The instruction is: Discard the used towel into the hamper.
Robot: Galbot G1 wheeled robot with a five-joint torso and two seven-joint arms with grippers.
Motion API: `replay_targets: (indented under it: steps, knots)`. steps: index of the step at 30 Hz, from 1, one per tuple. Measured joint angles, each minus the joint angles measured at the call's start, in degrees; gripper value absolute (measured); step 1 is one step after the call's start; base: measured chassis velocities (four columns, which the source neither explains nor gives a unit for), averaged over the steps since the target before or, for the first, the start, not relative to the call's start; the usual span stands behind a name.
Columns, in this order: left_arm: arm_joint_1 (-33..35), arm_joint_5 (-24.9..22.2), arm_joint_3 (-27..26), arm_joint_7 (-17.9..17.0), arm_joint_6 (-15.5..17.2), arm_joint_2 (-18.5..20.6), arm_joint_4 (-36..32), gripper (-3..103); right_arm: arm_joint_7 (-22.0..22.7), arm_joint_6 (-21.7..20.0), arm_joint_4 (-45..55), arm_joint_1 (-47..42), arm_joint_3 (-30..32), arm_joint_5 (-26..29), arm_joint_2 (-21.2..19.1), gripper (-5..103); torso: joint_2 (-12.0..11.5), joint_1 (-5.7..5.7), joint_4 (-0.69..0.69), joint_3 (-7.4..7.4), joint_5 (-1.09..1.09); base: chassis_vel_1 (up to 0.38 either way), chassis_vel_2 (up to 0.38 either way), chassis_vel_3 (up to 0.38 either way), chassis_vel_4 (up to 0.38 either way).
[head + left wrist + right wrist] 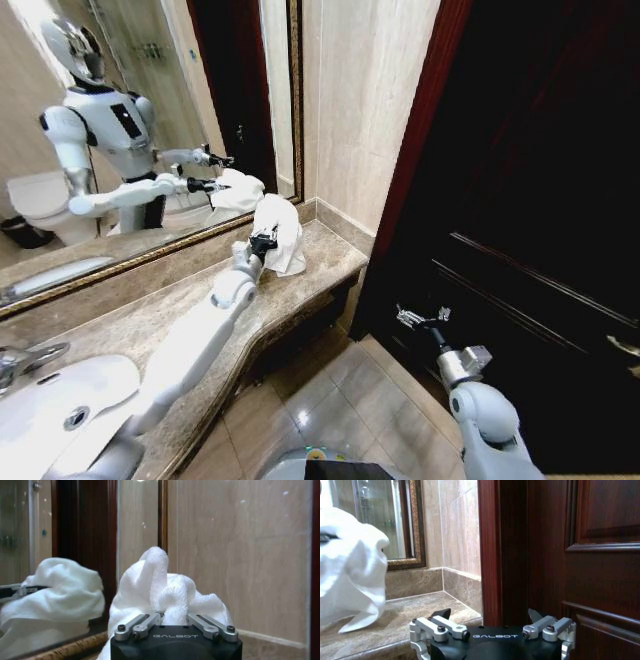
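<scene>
Head view: the left gripper (263,243) is stretched out along the marble bench (190,300) to its far end, where the bench meets the tiled wall beside the dark wooden door (520,200). It is clamped on the white towel (280,232), which hangs bunched from the fingers with its lower edge at or just above the bench top, close in front of the mirror (130,130). The right gripper (420,318) hangs low in front of the door, over the tiled floor (330,400), well apart from the towel. The sink (60,400) lies at the near end of the bench, far from the towel.

Left wrist view: the towel (160,588) rises in a crumpled peak straight out from between the left gripper's (172,620) fingers — its folds are pinched there, so the grip looks firm. Its reflection sits in the mirror (75,536) alongside.

Right wrist view: the right gripper (492,620) has its fingers spread apart with nothing between them, pointed at the door (570,555) frame. The towel (350,573) hangs off to one side, above the bench (410,618).

The left arm carries the towel alone. The hamper's place cannot be read from here, so which way the towel must travel is unsettled — I judge the lift off the bench is the step in hand.
</scene>
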Motion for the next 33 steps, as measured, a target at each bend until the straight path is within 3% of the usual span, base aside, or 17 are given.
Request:
replay_targets:
  steps: [4, 7, 11, 14, 18, 23, 33]
  knots:
    - [5.4, -0.2, -4.3, 0.7, 0.5, 1.4, -6.4, 10, 0.0, 0.2, 0.4, -0.4, 0.0, 0.0, 0.3, 100, 0.0, -0.01, 0.01, 0.00, 0.00, 0.000, 0.000, 0.000, 0.000]
    - [13.4, 0.0, -10.5, 2.8, 0.7, 2.3, -13.0, 10, 0.0, 0.1, 1.3, -0.7, -0.1, 0.0, 0.5, 100, 0.0, -0.01, 0.00, -0.01, 0.00, 0.000, 0.000, 0.000, 0.000]
    - [19.7, 0.3, -14.6, 5.1, 0.1, 2.4, -17.0, 10, -0.1, 0.0, 2.2, -0.9, -0.2, -0.1, 0.8, 100, 0.0, -0.01, 0.01, -0.01, -0.01, 0.000, 0.000, 0.000, 0.000]
    - [25.3, 0.0, -18.3, 7.0, -0.8, 2.7, -20.9, 10, -0.1, 0.0, 3.4, -1.8, -0.4, -0.3, 1.1, 100, 0.0, -0.01, 0.01, -0.01, -0.01, 0.000, 0.000, 0.000, 0.000]
    - [31.6, -2.0, -23.5, 13.0, -4.8, 3.8, -25.6, 10, -0.5, 0.9, 6.5, -4.9, -0.4, -0.3, 1.7, 100, 0.0, -0.02, 0.00, -0.01, 0.01, 0.000, 0.000, 0.000, 0.000]
    - [33.6, -2.2, -23.3, 17.9, -7.7, 2.7, -25.5, 10, -0.6, 1.8, 8.3, -6.7, -0.1, -0.4, 2.3, 100, 0.0, -0.01, -0.01, 0.00, 0.02, 0.000, 0.000, 0.000, 0.000]
    - [34.6, 0.4, -16.0, 27.2, -10.3, -5.5, -22.0, 10, 0.2, -0.7, 17.1, -11.6, 1.2, 0.6, 2.6, 100, 0.0, -0.01, -0.01, 0.00, 0.01, 0.000, 0.000, 0.000, 0.000]
